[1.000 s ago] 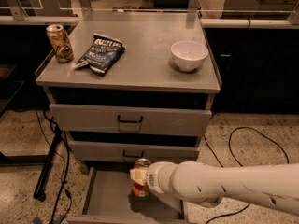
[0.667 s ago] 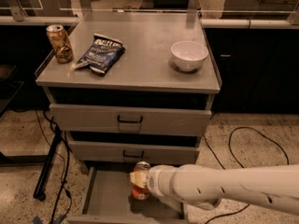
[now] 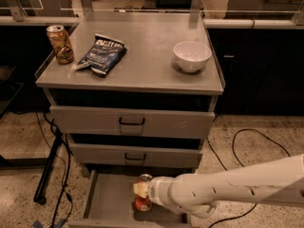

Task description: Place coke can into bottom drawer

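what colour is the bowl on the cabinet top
White bowl, camera view; gripper is low over the bottom drawer.

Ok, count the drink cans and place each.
2. A gold-brown patterned can stands at the left edge of the grey cabinet top. The small red coke can is in the open grey bottom drawer, at the arm's gripper. More may hide in the upper drawers.

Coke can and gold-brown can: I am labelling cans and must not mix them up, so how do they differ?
The coke can is red; the gold-brown can is patterned gold and brown. The coke can is down in the open bottom drawer with the gripper at its middle; the gold-brown can stands free on the cabinet top, near the chip bag. Both stand upright.
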Controlling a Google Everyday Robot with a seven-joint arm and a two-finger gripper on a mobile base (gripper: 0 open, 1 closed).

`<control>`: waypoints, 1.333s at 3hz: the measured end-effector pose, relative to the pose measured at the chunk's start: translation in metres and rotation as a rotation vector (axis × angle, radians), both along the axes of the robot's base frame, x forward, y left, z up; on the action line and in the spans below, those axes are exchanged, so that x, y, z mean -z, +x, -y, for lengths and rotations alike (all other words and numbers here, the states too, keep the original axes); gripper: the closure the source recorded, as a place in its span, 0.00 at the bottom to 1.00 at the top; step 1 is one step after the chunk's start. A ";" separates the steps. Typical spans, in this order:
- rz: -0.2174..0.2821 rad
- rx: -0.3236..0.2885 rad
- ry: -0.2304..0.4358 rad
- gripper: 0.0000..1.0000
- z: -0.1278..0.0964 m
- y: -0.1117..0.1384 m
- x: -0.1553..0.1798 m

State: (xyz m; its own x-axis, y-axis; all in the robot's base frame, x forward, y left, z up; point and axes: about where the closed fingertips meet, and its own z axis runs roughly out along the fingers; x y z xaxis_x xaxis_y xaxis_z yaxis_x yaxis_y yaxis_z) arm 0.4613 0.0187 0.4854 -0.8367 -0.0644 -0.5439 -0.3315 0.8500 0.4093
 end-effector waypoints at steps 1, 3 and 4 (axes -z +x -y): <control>0.000 0.000 0.000 1.00 0.000 0.000 0.000; -0.105 0.029 0.012 1.00 -0.008 -0.003 0.068; -0.135 0.066 0.027 1.00 -0.006 0.006 0.097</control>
